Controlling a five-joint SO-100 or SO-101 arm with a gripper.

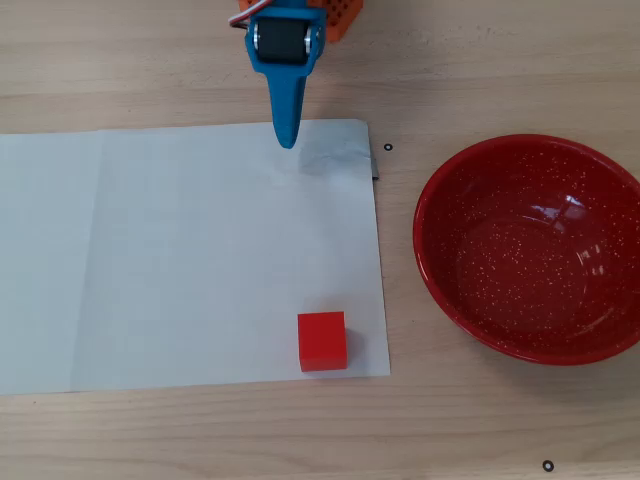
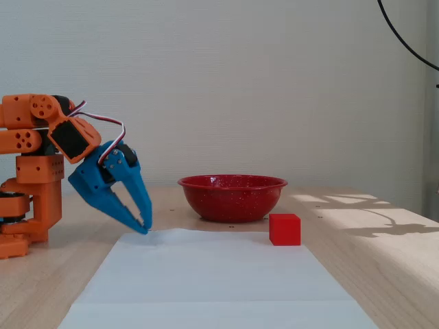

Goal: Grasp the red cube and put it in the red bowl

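Note:
The red cube lies near the front right corner of a white paper sheet; in the fixed view the cube stands in front of the bowl and to its right. The red bowl sits on the wood to the right of the sheet, speckled and with nothing in it, and the fixed view shows its wall. My blue gripper points down at the sheet's far edge, far from the cube. Its fingertips meet, shut on nothing, just above the paper.
The orange arm base stands at the left of the fixed view, at the top edge in the overhead view. Small black screw marks dot the wooden table. A black cable hangs at the upper right.

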